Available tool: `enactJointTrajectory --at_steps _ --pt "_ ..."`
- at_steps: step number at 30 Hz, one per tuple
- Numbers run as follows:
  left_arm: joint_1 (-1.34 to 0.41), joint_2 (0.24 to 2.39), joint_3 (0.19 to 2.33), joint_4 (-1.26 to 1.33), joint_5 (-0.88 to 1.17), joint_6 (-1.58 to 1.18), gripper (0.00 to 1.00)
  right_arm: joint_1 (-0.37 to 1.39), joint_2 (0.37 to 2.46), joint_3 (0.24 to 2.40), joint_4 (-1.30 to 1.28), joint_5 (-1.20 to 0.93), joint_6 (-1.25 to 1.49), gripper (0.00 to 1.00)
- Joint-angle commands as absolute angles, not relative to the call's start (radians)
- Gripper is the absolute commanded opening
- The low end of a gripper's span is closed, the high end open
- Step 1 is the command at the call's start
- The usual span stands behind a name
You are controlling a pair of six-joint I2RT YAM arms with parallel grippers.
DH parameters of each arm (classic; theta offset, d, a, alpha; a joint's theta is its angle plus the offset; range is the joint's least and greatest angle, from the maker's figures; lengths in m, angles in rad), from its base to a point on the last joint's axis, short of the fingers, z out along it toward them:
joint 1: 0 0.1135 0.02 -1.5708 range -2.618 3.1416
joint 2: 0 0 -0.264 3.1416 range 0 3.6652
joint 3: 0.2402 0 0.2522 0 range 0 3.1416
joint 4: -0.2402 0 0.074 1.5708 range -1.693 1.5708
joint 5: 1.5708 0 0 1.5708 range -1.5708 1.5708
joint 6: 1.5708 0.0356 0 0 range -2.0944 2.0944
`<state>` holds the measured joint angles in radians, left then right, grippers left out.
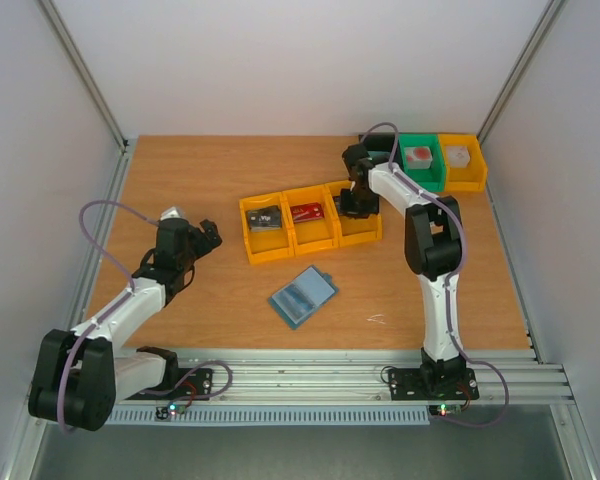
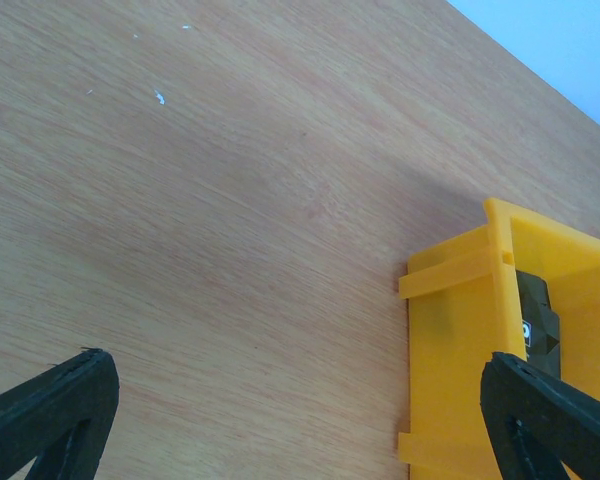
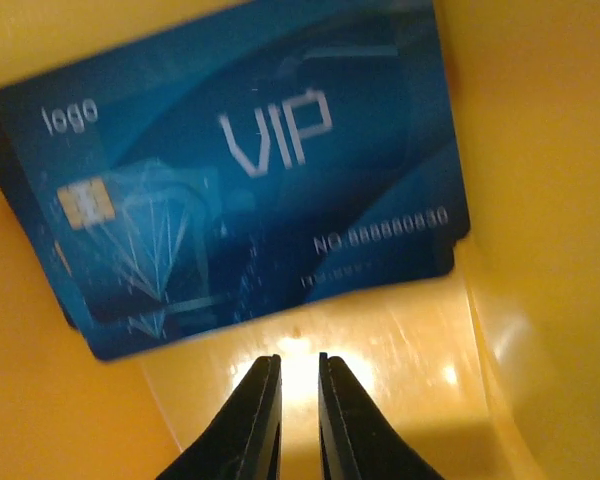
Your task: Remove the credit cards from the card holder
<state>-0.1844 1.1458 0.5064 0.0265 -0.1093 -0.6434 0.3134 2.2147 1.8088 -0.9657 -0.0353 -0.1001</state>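
- Since the blue card (image 3: 250,180) lies flat on the floor of the right-hand yellow bin (image 3: 540,200) with nothing touching it, I'd call that drop done
- a second blue edge shows under it, so it may be a stack; can't tell how many
- right gripper (image 3: 298,362) sits low inside that bin, just beside the card's near edge, with the fingers drawn almost together, a thin slit left and nothing between them
- sorting looks like one colour per bin: dark grey card (image 1: 266,217) in the left yellow bin (image 1: 252,245), red card (image 1: 307,212) in the middle yellow bin (image 1: 315,240), blue in the third, which explains why the right arm is reaching there
- the three bins touch side by side in a slanted row mid-table
- card holder (image 1: 303,296) lies flat on the table (image 1: 180,170), on the near side of the bins, between the two arms and well apart from both grippers, with nobody holding it
- its sleeves look empty from the top camera, but it's too small to be sure
- left gripper (image 2: 295,400) is spread wide and empty, high over bare wood just beside the left bin's outer wall, and reads as parked out of the way
- green bin (image 1: 420,184) and far yellow bin (image 1: 475,182) at the back right hold blocks, not part of this job
- my read: task is near its end
- next move wants a straight lift clear of the bin walls; the risk is a fingertip catching the card's edge on the way up
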Motion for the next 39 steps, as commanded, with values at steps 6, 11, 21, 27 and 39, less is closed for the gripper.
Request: enactJointTrajectory --at_steps 6,11,21,27,39 --pt "-0.18 1.123 0.492 0.084 -0.139 -0.641 0.99 0.314 2.309 1.921 -0.933 0.031 -0.039 0.11" --pt "-0.179 1.12 0.488 0.086 -0.143 -0.64 0.99 0.314 2.294 1.912 -0.855 0.065 -0.02 0.11" --pt "-0.179 1.115 0.499 0.087 -0.126 -0.615 0.99 0.34 2.052 1.727 -0.756 0.069 -0.037 0.11" --pt "-0.179 1.087 0.536 0.072 -0.069 -0.552 0.99 0.411 1.842 1.661 -0.767 0.065 -0.21 0.17" --pt "-0.179 0.862 0.509 -0.196 -0.011 -0.59 0.99 0.798 1.677 1.403 -0.895 -0.072 -0.363 0.62"
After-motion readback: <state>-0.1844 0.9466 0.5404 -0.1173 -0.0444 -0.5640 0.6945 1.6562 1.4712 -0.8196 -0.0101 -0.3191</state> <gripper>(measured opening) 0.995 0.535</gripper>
